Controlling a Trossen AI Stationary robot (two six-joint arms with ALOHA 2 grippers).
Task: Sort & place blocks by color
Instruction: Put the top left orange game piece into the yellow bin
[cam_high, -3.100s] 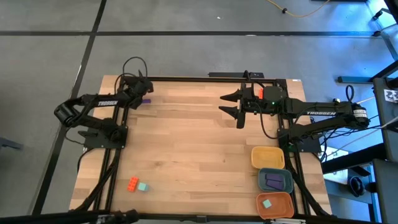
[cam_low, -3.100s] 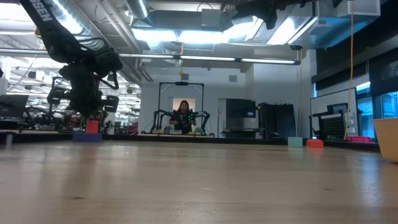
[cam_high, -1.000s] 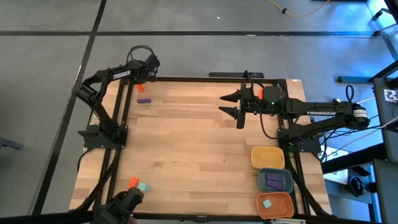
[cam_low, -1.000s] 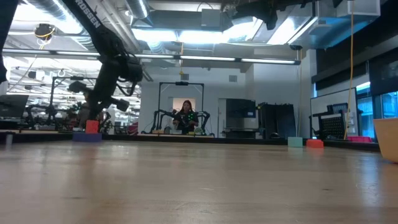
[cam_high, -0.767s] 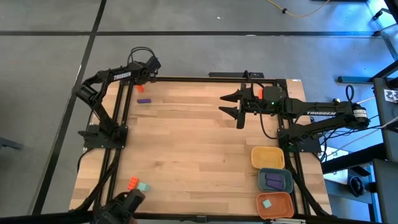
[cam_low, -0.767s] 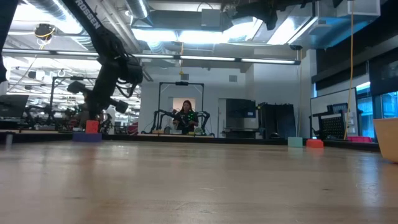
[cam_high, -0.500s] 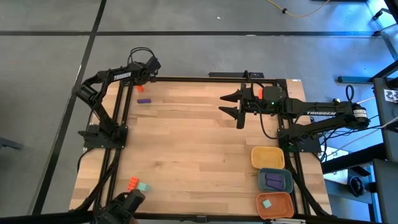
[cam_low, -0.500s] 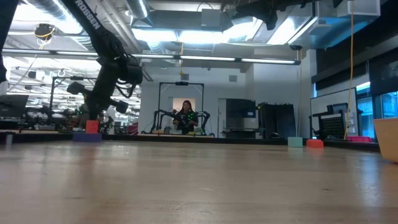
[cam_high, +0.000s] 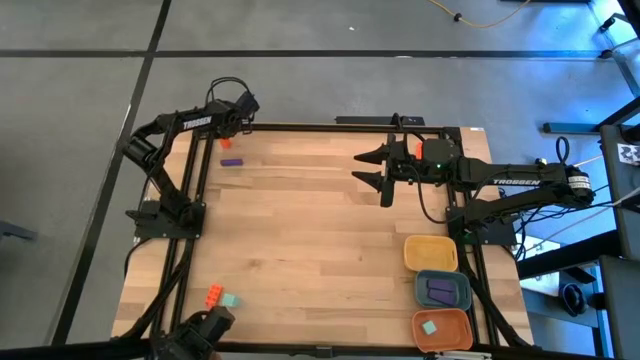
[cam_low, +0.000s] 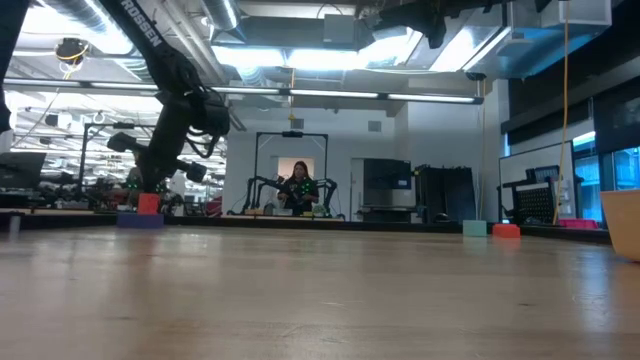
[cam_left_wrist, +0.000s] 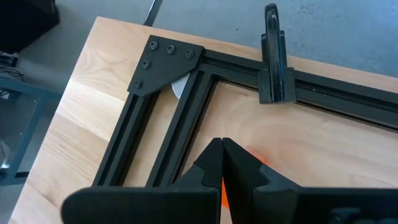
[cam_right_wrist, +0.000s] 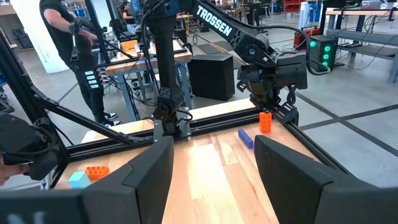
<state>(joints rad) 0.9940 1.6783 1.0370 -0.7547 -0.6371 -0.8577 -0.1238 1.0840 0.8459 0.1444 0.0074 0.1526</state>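
My left gripper (cam_high: 241, 104) is shut and hangs raised over the table's far-left corner. It is just above an upright orange-red block (cam_right_wrist: 265, 121), whose orange (cam_left_wrist: 222, 194) shows behind the shut fingers. A purple bar (cam_high: 232, 161) lies flat beside that block. An orange-red block (cam_high: 214, 295) and a teal block (cam_high: 230, 300) rest near the near-left corner. My right gripper (cam_high: 376, 171) is open and held high over the far middle of the table. A purple block (cam_high: 441, 291) lies in the blue-grey tray and a teal block (cam_high: 429, 327) in the orange tray.
Three trays stand in a row along the right edge: yellow (cam_high: 412, 253), blue-grey (cam_high: 420, 290) and orange (cam_high: 418, 330). A dark object (cam_high: 200, 328) pokes in at the near edge beside the near-left blocks. A black frame (cam_left_wrist: 186, 112) runs along the far and left edges. A person (cam_right_wrist: 65, 37) stands beyond the table.
About three seconds ago my left gripper was above the orange-red and purple blocks. It has since drawn back toward the far-left corner, and both blocks stay where they were. A dark object has appeared at the near edge. Almost nothing moves in the last second.
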